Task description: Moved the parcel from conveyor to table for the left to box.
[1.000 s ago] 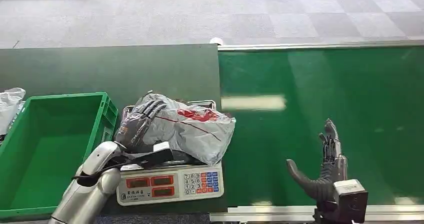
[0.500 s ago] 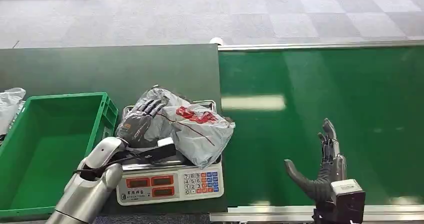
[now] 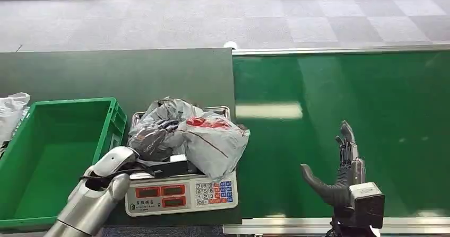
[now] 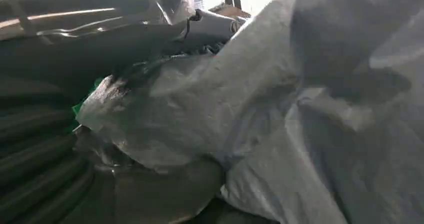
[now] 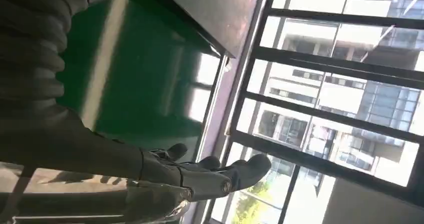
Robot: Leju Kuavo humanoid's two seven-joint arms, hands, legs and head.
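Parcel (image 3: 204,136): grey plastic mailer with a red mark, lying crumpled on the pan of the scale (image 3: 180,192); already off the conveyor (image 3: 339,125), overhanging the scale's edge toward the belt.
Scale: sits on the dark bench (image 3: 117,72), just right of the green crate (image 3: 53,152), keypad and red displays facing the robot; probably the weighing stop before boxing.
Left robot hand (image 3: 153,137): on the parcel's crate-side end, fingers curled into the bunched plastic; looks closed on the bag, gathering loose film for a firm hold. Close wrist view shows wrinkled grey film (image 4: 260,114) pressed against the hand, fingers largely hidden.
Right robot hand (image 3: 339,173): over the conveyor, well right of the scale, fingers apart and upright, thumb out, holding nothing; seems parked clear so the left arm has room.
Green crate: open-topped, just left of the scale; likely destination, placed within a short reach of the left arm.
White bag (image 3: 11,110): beyond the crate's far-left side, partly cut off.
Step in hand, as judged: securing the grip before lifting the parcel leftward into the crate.
Risk: slippery, slack plastic may slide or sag from the fingers.
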